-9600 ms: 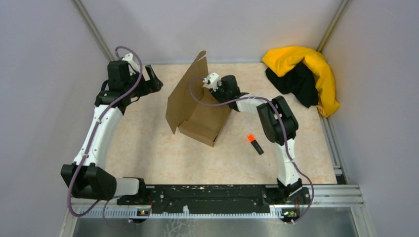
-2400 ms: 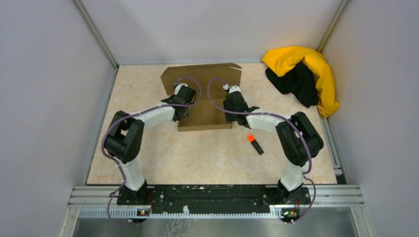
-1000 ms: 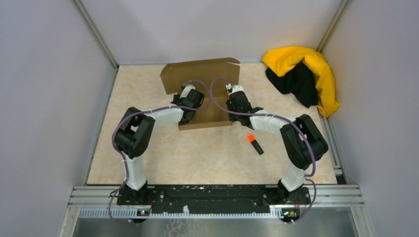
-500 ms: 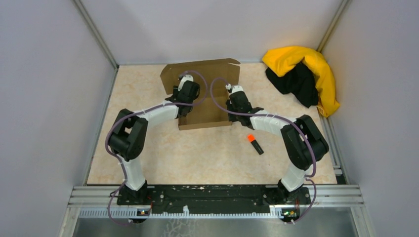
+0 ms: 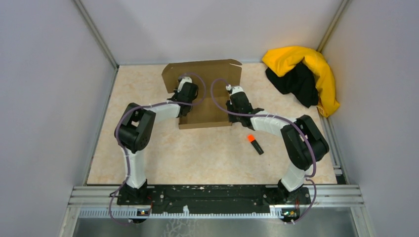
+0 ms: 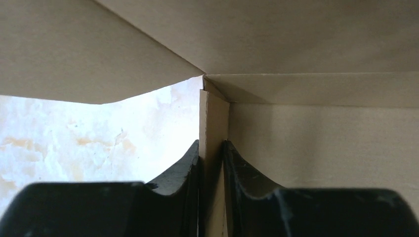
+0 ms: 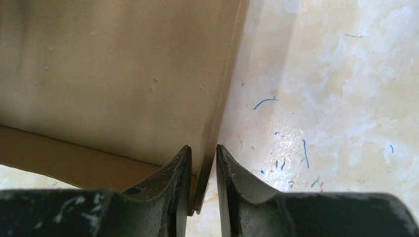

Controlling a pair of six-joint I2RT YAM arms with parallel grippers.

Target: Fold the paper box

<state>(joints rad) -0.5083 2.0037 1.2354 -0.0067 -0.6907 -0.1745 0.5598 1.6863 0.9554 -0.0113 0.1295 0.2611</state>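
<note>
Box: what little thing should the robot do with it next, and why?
Probably nudge both side walls straight up. The left tool pinches the left wall of the box, the right tool pinches the right wall, and the lid stands open at the back, so squaring the walls seems to come first.

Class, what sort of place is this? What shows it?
Probably a robot lab workcell: two arms bolted to a metal rail, grey walls around the table, the paper box between them.
</note>
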